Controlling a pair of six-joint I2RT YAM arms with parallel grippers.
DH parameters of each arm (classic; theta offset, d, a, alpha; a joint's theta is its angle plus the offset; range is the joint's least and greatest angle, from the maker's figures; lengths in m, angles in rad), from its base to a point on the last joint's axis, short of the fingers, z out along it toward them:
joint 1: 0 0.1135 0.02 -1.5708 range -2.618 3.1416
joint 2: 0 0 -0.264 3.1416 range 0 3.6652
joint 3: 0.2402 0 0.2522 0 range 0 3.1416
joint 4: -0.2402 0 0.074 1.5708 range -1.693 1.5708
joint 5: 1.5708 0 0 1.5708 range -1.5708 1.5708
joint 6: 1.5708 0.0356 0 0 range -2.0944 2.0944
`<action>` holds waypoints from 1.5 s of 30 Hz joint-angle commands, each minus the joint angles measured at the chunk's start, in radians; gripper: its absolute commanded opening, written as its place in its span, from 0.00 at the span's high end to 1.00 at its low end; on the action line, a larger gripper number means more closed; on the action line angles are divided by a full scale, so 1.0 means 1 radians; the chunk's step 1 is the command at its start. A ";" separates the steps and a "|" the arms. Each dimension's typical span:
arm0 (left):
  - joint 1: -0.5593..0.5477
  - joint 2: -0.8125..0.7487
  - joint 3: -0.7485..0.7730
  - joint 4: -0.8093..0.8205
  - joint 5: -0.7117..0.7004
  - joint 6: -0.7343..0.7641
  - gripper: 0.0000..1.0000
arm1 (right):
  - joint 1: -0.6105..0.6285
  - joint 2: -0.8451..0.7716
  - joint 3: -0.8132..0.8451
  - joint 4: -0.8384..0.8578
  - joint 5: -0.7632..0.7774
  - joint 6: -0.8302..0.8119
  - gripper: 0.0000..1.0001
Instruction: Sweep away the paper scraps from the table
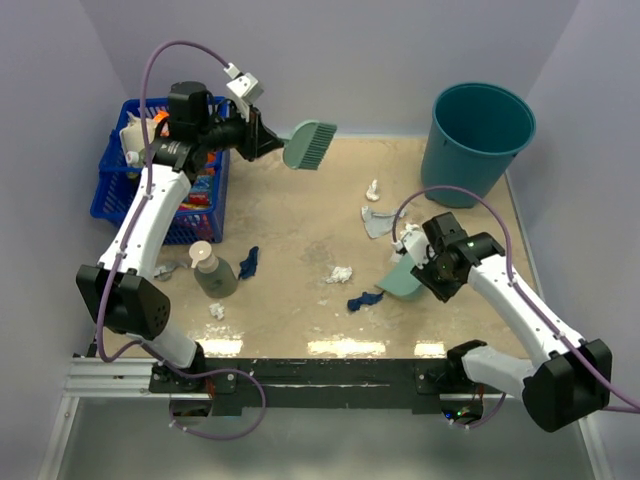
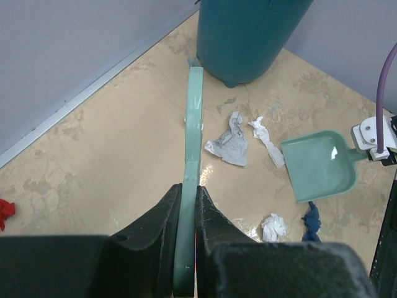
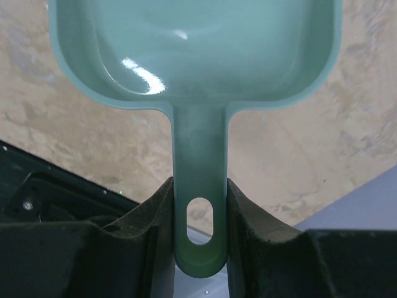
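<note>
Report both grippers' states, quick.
Left gripper: closed, holding the brush by its handle.
Right gripper: closed, holding the dustpan by its handle.

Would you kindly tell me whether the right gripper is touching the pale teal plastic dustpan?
Touching. The right wrist view shows the right gripper closed on the pale teal plastic dustpan, both fingers flush against its handle.

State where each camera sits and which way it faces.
Top external: above and behind the bases, looking down on the table; both arms show, left gripper holding the brush, right gripper the dustpan.
Left wrist: looks along the brush toward the bucket; own fingers show.
Right wrist: looks down into the dustpan; own fingers clamp its handle.
Shared: top and left wrist both show dustpan, bucket, paper scraps.
</note>
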 commanded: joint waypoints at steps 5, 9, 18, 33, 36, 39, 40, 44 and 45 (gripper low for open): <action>-0.036 -0.016 0.023 0.001 -0.006 0.067 1.00 | -0.045 -0.106 -0.031 -0.153 0.038 -0.073 1.00; -0.045 -0.016 0.013 0.012 0.003 0.056 1.00 | -0.057 -0.004 -0.036 -0.150 0.037 -0.080 1.00; -0.051 -0.011 0.007 0.022 0.017 0.055 1.00 | -0.109 0.231 -0.022 -0.014 0.038 -0.103 0.79; -0.053 -0.028 -0.036 0.041 0.027 0.047 0.97 | -0.195 0.108 -0.112 0.115 -0.135 -0.291 0.32; -0.053 -0.027 -0.036 0.045 0.029 0.040 0.97 | -0.196 0.157 -0.115 0.135 -0.178 -0.316 0.37; -0.056 -0.024 -0.039 0.045 0.029 0.040 0.96 | -0.198 0.193 -0.112 0.163 -0.200 -0.331 0.43; -0.059 -0.022 -0.037 0.044 0.026 0.043 0.96 | -0.197 0.202 -0.114 0.170 -0.197 -0.331 0.44; -0.065 -0.016 -0.039 0.044 0.020 0.046 0.96 | -0.198 0.247 -0.119 0.176 -0.180 -0.333 0.55; -0.065 -0.014 -0.037 0.044 0.020 0.046 0.96 | -0.203 0.247 -0.115 0.173 -0.169 -0.330 0.59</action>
